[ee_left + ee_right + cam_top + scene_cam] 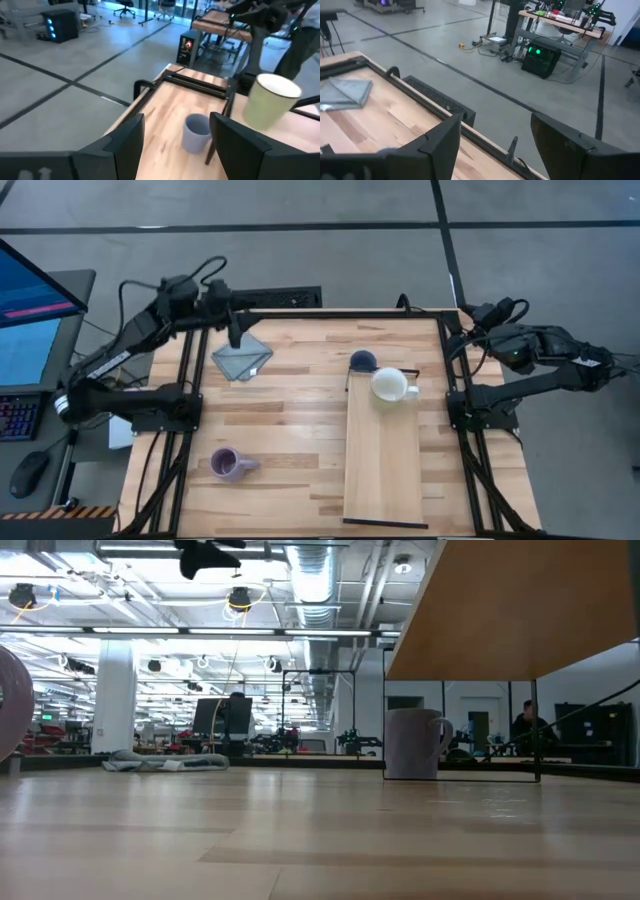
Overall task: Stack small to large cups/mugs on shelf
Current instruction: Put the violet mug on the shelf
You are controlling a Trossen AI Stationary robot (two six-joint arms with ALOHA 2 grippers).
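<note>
While both claws, left and right, hang spread, three mugs and one shelf show.

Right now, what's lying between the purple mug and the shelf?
Nothing: in the high view only bare tabletop separates the purple mug from the shelf.

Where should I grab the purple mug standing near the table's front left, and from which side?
The purple mug stands upright, mouth up, handle toward the shelf. Probably come from straight above with the left gripper and pinch across the body, clear of the handle.
</note>
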